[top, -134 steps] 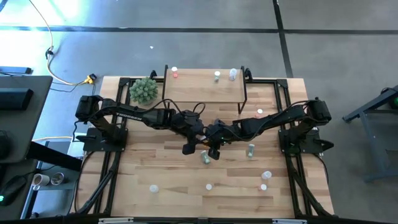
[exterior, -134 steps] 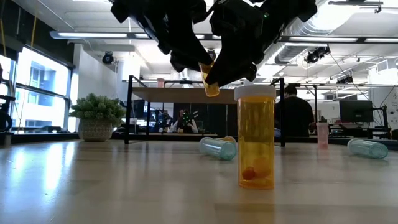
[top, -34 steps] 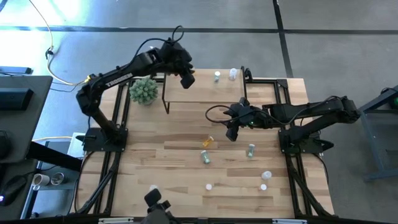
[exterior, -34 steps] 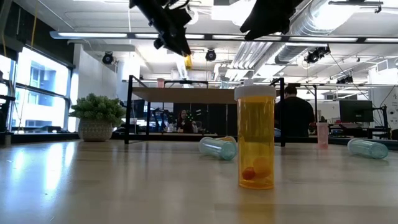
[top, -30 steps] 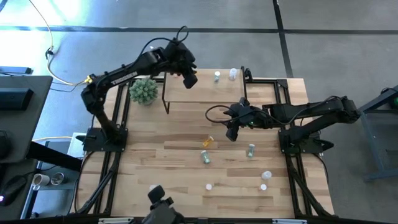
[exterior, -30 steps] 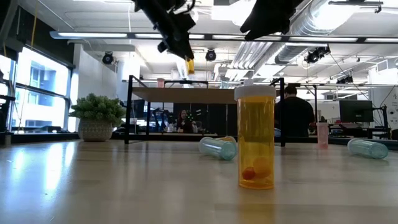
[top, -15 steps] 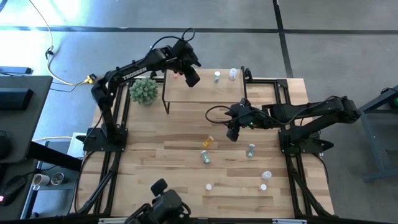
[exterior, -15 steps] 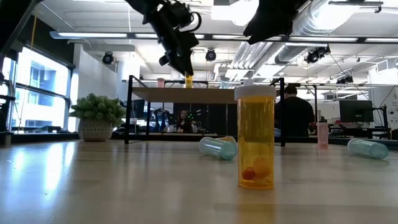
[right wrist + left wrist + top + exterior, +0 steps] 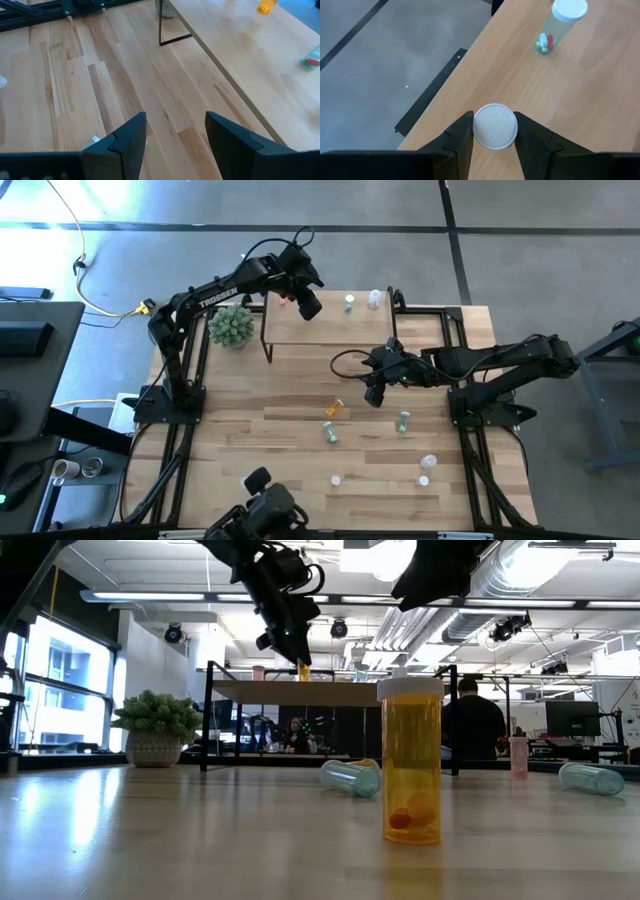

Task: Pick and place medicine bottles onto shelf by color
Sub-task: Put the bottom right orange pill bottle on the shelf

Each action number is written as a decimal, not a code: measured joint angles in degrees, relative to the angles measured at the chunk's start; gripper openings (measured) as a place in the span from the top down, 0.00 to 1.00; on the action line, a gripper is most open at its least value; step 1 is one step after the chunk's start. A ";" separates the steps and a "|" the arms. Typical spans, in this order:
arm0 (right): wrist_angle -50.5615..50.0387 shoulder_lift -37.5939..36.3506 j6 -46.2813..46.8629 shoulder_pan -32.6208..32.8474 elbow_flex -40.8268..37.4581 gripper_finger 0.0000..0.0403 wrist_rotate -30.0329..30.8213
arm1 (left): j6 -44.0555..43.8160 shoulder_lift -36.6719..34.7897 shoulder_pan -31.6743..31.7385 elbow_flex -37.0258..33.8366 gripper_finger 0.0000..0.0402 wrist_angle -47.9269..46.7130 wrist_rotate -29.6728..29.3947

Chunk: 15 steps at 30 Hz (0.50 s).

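Orange medicine bottle (image 9: 494, 126), white-capped, held upright between the fingers of the left gripper (image 9: 307, 304) at the back left part of the shelf (image 9: 330, 330). We read this as the placing step: the base appears at or just above the light wood top (image 9: 303, 671), near the shelf's edge. Next we would expect the fingers to part only once the bottle stands firm, then lift straight clear. The right gripper (image 9: 175, 131) hangs open and empty over the table (image 9: 250, 440), beside the shelf.
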 joint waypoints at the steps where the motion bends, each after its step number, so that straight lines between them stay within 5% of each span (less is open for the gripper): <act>1: 0.01 0.00 0.00 0.00 0.00 0.52 0.02 | -0.01 0.00 0.00 0.00 0.71 0.00 -0.02; 15: 0.02 0.00 0.00 0.02 0.00 0.52 0.01 | 0.58 2.95 -0.46 0.13 0.71 1.70 -1.69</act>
